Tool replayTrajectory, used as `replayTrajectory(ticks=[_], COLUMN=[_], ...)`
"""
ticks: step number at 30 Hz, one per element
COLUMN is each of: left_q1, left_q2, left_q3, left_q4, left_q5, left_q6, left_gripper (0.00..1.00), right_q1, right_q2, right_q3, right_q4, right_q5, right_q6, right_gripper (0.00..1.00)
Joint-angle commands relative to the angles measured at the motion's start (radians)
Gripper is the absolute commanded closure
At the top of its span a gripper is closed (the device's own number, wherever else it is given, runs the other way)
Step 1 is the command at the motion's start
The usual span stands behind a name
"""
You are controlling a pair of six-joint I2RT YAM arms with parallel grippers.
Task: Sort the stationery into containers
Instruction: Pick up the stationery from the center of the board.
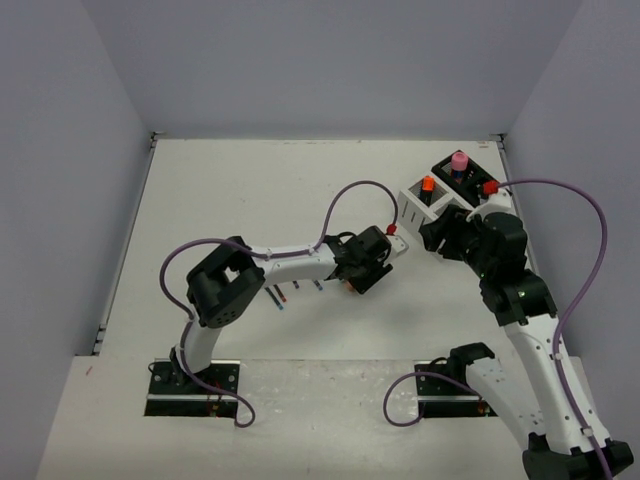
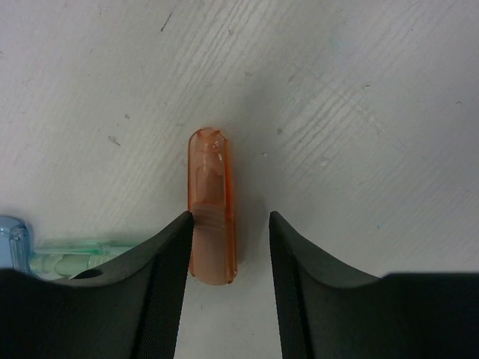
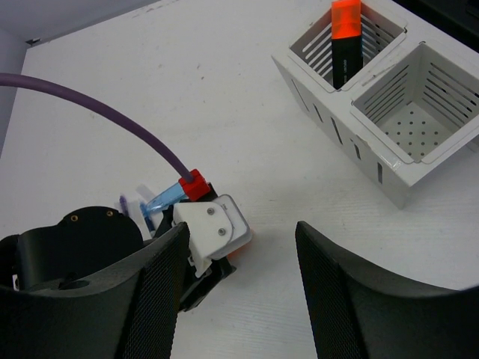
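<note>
My left end effector [image 2: 230, 217] is half open around an orange highlighter [image 2: 212, 179] lying flat on the counter [image 2: 359, 112], one finger touching it, a gap on the other side. My right end effector [image 3: 241, 226] hangs open, holding nothing, near the white box [image 3: 374, 168].

orange highlighter [image 2: 212, 224]: translucent plastic, smooth, glossy
table [image 2: 359, 112]: white, matt, finely scratched and scuffed
left gripper fingers [image 2: 97, 314]: black plastic, matt, fine grainy texture
white container [image 3: 352, 149]: smooth sheet with slight sheen, slotted, perforated floor
cable [image 3: 112, 114]: purple, smooth sheath
</note>
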Motion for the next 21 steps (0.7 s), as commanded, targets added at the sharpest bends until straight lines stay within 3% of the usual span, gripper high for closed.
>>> replayTrajectory(ticks=[1, 8, 10, 16, 21], left_q1=[0.011, 0.039, 0.041, 0.041, 0.039], left_q2=[0.023, 0.009, 0.013, 0.018, -0.058], left_q3=[-0.012, -0.043, -0.051, -0.085, -0.119], left_q4=[-0.015, 0.018, 0.018, 0.047, 0.076], left_q5=[-0.010, 0.020, 0.032, 0.083, 0.085], left_q6=[0.022, 0.007, 0.006, -0.009, -0.031], left_gripper=[0.53, 0.54, 0.61, 0.96, 1.00], right_q1=[0.002, 0.002, 0.002, 0.002, 0.000], right_q2=[-0.004, 0.003, 0.002, 0.002, 0.026], right_q3=[-0.015, -0.010, -0.010, -0.032, -0.061], right_q4=[0.004, 0.008, 0.012, 0.039, 0.088], right_q5=[-0.045, -0.047, -0.045, -0.071, -0.153], right_q6=[-0.015, -0.014, -0.011, 0.003, 0.028], right_gripper=[0.40, 0.40, 0.40, 0.42, 0.38])
